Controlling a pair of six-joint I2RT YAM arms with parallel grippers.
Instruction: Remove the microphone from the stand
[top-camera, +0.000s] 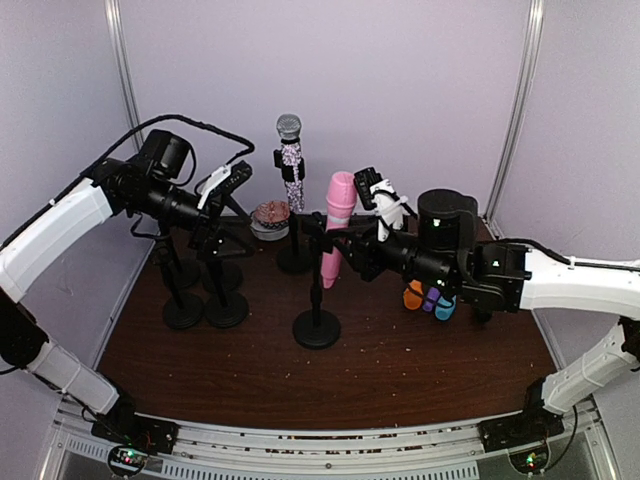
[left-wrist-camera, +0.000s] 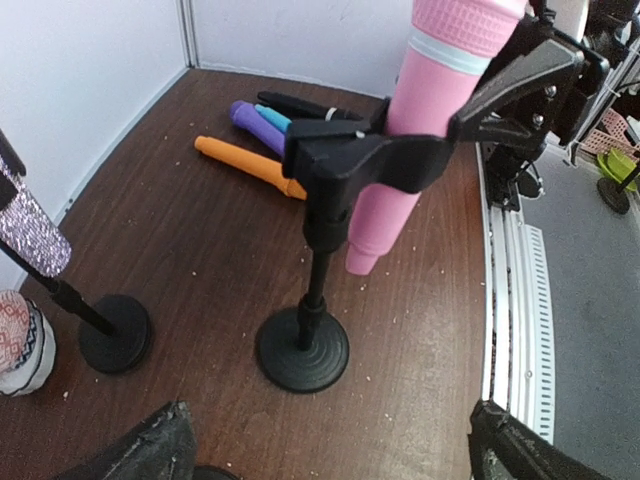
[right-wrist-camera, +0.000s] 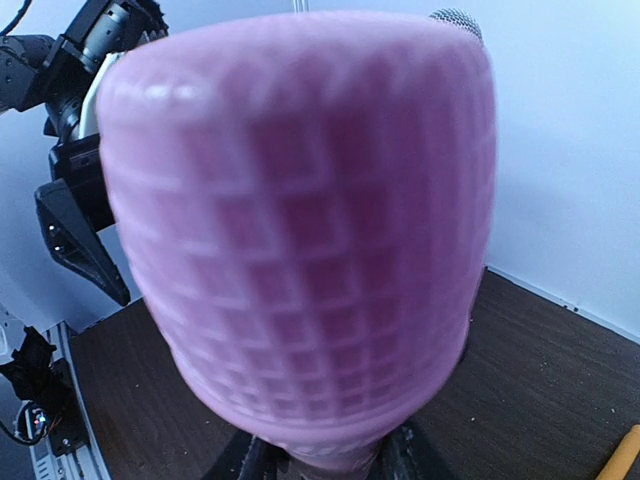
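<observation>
1. pink moulded plastic, by the look of it: the pink microphone (top-camera: 338, 225) sits in the clip (left-wrist-camera: 345, 150) of the middle stand (top-camera: 317, 328), tilted, with its gridded head up and its tail hanging below the clip.
2. the stand's round base rests on the brown table (top-camera: 420, 370), near the middle. the loose orange microphone (left-wrist-camera: 250, 165) and purple microphone (left-wrist-camera: 248, 117) lie to its right.
3. the right gripper (top-camera: 355, 240) comes in from the right with its fingers clamped on the pink body just above the clip. its own camera shows little but the head, with dark fingers on either side below it.
4. the left gripper (left-wrist-camera: 330, 445) hangs to the left of the stand, jaws spread wide and holding nothing.
5. handling, as a judgement: the shell looks rigid and light, so a firm pinch should not deform it. the body looks smooth and slightly tapered, so it could slide through the pads on a steep pull.
6. the best hold looks like the straight barrel between the white band and the clip, not the rounded head.
7. the stand looks light too. the clip's friction may lift or tip it, so the free gripper could pin the stem or base.
</observation>
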